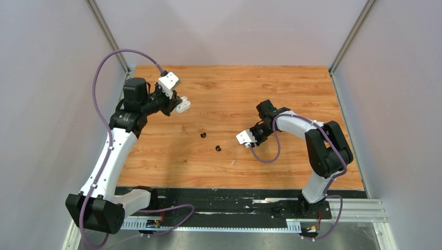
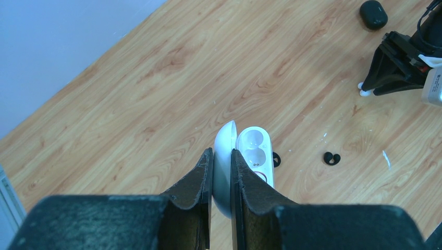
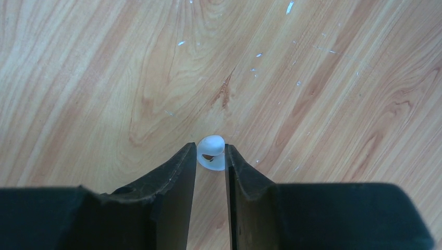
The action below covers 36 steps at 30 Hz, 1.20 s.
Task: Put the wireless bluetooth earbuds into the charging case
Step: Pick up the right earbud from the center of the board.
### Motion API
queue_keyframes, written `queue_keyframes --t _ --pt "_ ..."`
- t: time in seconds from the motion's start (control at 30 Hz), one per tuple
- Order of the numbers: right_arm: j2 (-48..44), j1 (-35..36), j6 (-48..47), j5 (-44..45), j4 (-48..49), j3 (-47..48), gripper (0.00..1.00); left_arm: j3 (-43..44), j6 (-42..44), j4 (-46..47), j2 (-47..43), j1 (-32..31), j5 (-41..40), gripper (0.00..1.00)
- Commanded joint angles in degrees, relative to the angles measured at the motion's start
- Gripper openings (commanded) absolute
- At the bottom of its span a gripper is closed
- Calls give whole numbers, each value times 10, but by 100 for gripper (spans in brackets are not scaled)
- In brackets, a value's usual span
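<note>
Right gripper (image 3: 210, 156), nearer the bases than the white charging case (image 2: 254, 151) and well to its right, is narrowed on a white earbud (image 3: 210, 150), pinched at the very fingertips. One black earbud (image 1: 218, 148) and a second black earbud (image 1: 203, 135) lie on the table (image 1: 271, 88) between that gripper and the white case. Farther back, the left gripper (image 2: 221, 159) clamps the white case by its open lid; both sockets show empty. A black case (image 2: 373, 14) lies beyond the right gripper, well apart from the white case. The step in hand looks like bringing the first white bud across. The next move calls for lining it up over a socket and seating it gently, as the tip grip seems slight.
</note>
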Motion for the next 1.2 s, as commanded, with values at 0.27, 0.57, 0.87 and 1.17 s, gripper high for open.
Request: queue_keyframes --t 0.27,0.57,0.87,1.17 --pt "-2 -3 -17 -4 -22 11 27 12 4 18 -3 4 1 0" --pt "11 -3 -29 4 -33 15 29 11 5 18 -3 3 1 0" --pt "34 -2 -33 6 -33 33 32 13 5 17 -2 4 2 0" --pt "48 -2 -19 1 -37 64 26 12 6 16 -2 4 1 0"
